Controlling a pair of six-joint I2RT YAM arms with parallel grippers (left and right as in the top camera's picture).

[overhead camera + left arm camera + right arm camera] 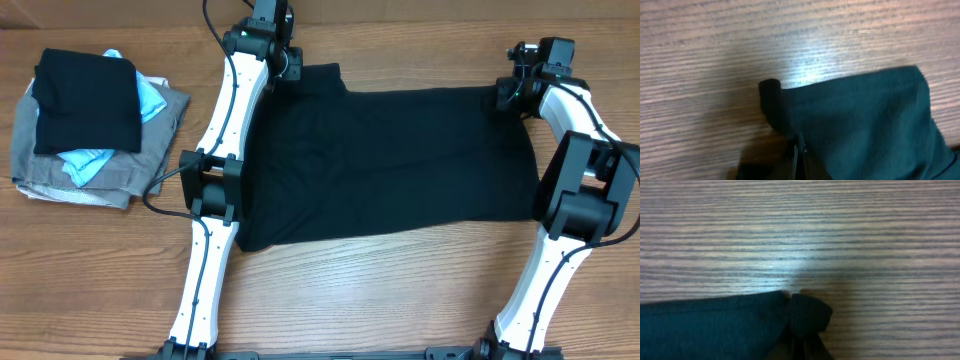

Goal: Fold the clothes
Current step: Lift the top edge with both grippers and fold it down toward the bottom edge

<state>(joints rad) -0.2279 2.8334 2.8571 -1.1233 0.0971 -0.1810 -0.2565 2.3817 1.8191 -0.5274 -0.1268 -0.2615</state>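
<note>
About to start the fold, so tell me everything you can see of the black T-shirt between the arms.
The black T-shirt lies spread flat on the wooden table: plain soft fabric, roughly rectangular, few wrinkles. The left gripper pinches its far left corner, the right gripper its far right corner; both corners bunch there. No label shows.

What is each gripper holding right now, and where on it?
Both hold the black T-shirt: the left gripper pinches its far left corner, the right gripper its far right corner.
</note>
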